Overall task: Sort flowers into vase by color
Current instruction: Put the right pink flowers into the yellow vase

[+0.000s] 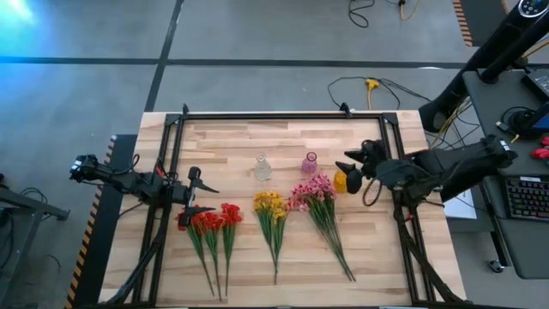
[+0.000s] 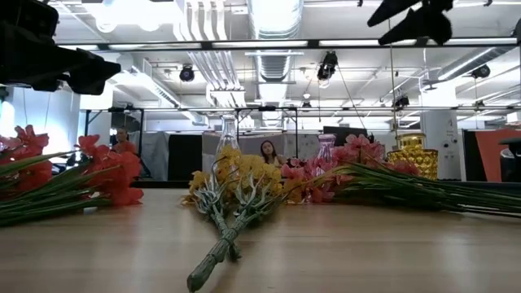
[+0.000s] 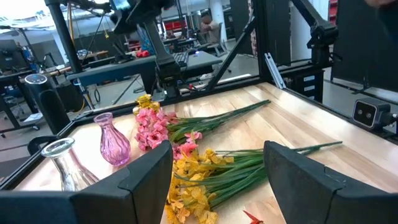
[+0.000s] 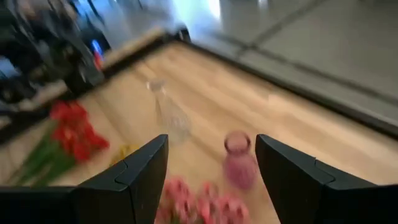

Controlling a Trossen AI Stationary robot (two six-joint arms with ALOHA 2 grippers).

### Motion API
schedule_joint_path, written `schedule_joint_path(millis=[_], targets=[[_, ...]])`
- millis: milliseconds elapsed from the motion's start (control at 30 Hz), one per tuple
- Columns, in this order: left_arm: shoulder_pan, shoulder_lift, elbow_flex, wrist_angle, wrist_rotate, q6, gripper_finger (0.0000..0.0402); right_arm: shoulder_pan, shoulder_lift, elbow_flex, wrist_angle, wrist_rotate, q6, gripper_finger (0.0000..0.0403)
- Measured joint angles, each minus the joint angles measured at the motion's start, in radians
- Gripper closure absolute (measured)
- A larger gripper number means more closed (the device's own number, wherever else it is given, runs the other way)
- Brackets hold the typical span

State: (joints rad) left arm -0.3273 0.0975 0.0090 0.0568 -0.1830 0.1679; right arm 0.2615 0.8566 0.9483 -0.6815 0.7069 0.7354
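Three bunches of flowers lie flat on the wooden table, blossoms toward the far edge and stems toward the near edge: red (image 1: 210,225), yellow (image 1: 271,210) and pink (image 1: 316,199). Behind them stand a clear glass vase (image 1: 262,167), a pink vase (image 1: 310,162) and a golden-yellow vase (image 1: 341,180). My left gripper (image 1: 204,199) hangs open at the table's left, just beside the red blossoms, pointing level toward the right. My right gripper (image 1: 346,161) is open and raised high above the golden-yellow vase; in its wrist view the pink vase (image 4: 238,162) shows between its fingers, far below.
A black frame (image 1: 283,115) runs around the table's far and side edges. Bare wood lies between the vases and the far rail, and near the front edge beside the stems. A person (image 2: 267,151) sits in the room beyond the table.
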Motion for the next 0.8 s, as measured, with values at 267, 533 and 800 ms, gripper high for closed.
schedule_joint_path(millis=[267, 533, 800], targets=[[0.000, 0.003, 0.000, 0.237, -0.040, -0.357, 0.0168, 0.029, 0.173, 0.272, -0.589, -0.087, 0.317, 0.0170], [0.000, 0.002, 0.000, 0.448, -0.044, -0.662, 0.0168, 0.029, 0.298, 0.266, -0.869, -0.482, 0.461, 0.0170], [0.000, 0.002, 0.000, 0.532, -0.085, -0.633, 0.0168, 0.029, 0.392, 0.218, -0.846, -0.455, 0.363, 0.0170]])
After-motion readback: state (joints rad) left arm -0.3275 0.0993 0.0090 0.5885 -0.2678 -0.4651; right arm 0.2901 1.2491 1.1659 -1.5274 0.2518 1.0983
